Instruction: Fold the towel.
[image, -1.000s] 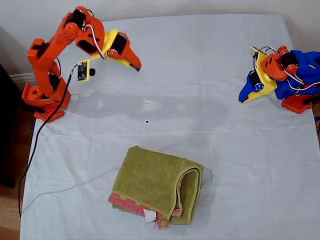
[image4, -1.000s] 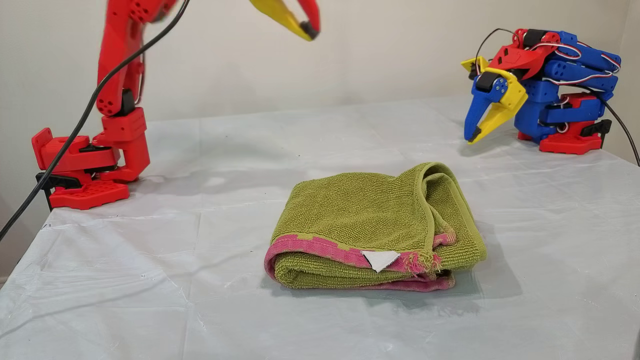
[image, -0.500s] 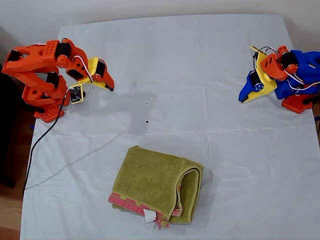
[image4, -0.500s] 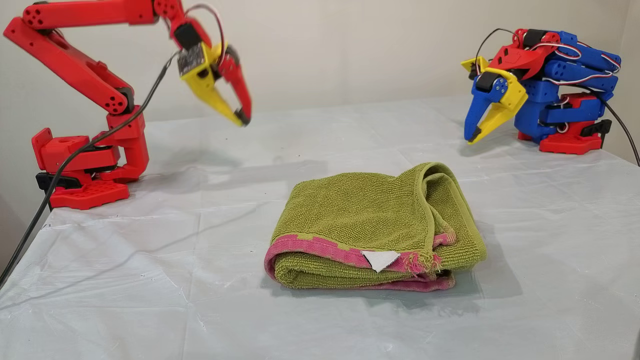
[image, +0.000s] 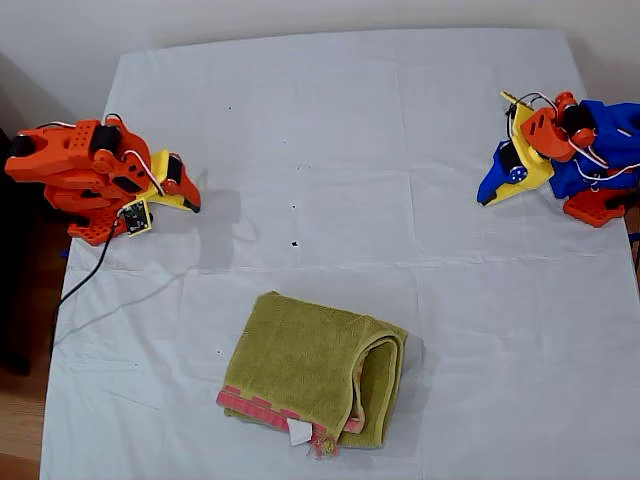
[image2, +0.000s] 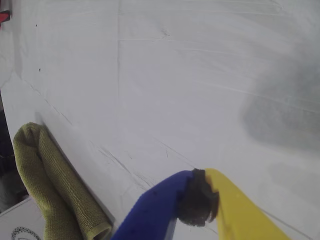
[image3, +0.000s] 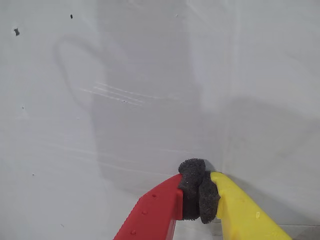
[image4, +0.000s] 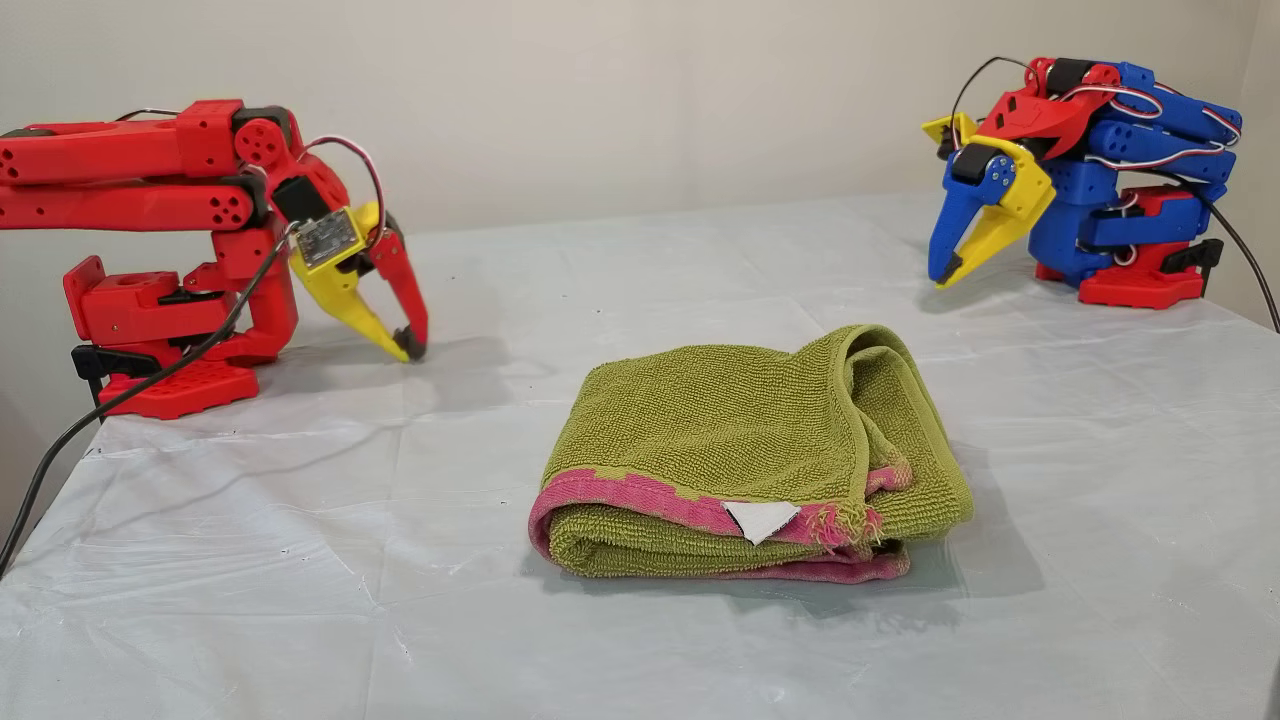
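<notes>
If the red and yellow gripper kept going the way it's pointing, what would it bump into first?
Most likely the white sheet on the table. My second gripper is shut and angled downward with its tips just above the sheet, and nothing else lies in front of it. The towel sits well off that line.

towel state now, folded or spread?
Folded: the towel lies as a compact stack of layers, pink band along one edge, both grippers clear.

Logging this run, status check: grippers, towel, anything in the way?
My first gripper shut, empty. My second gripper shut, empty, low over the sheet. Towel folded, lying free. Nothing obstructing.
</notes>
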